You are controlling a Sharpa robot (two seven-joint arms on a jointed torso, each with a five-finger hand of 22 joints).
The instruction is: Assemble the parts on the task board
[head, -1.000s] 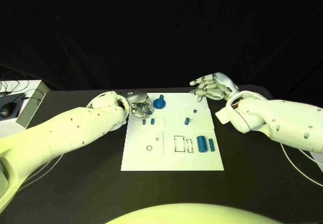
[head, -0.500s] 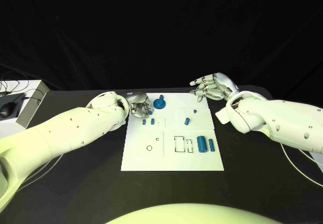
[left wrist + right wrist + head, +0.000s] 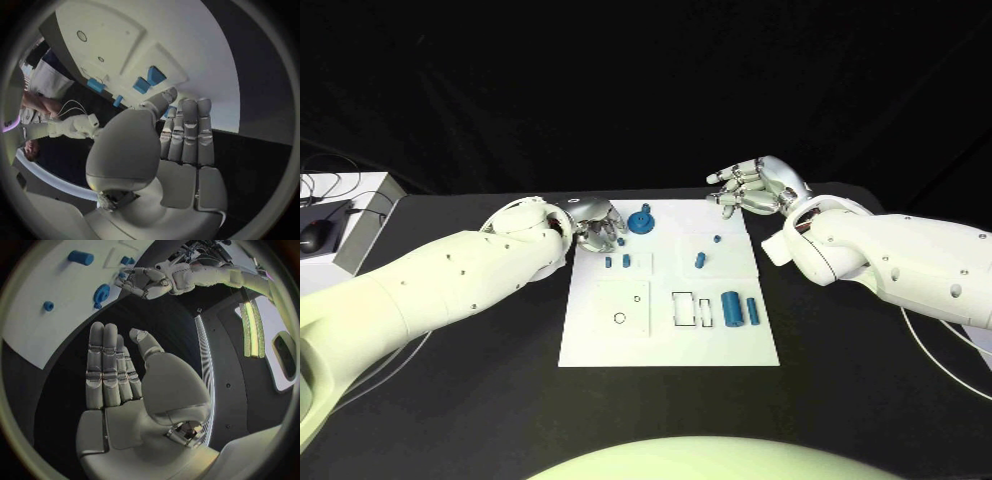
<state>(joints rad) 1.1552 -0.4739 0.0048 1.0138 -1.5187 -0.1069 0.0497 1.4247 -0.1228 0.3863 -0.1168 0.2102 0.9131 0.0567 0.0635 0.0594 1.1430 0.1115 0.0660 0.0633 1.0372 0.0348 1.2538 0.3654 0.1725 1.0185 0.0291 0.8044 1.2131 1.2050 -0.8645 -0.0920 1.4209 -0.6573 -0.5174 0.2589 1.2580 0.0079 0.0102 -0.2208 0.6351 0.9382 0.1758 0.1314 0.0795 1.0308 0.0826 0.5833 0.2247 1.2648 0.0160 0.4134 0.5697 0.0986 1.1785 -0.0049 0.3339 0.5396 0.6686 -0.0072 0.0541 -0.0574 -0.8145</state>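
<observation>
We see the left hand [image 3: 596, 222] at the task board's [image 3: 668, 340] far left corner, fingers curled and holding nothing, just beside a round blue part [image 3: 642, 221]. Our right hand [image 3: 759, 187] hovers spread and empty off the far right corner, above the worktop [image 3: 473, 390].

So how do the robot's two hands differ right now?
The left hand sits at the task board's far left corner beside the round blue part; the right hand hangs past the far right corner, farther from any part. Both hold nothing, the left's fingers curled.
</observation>
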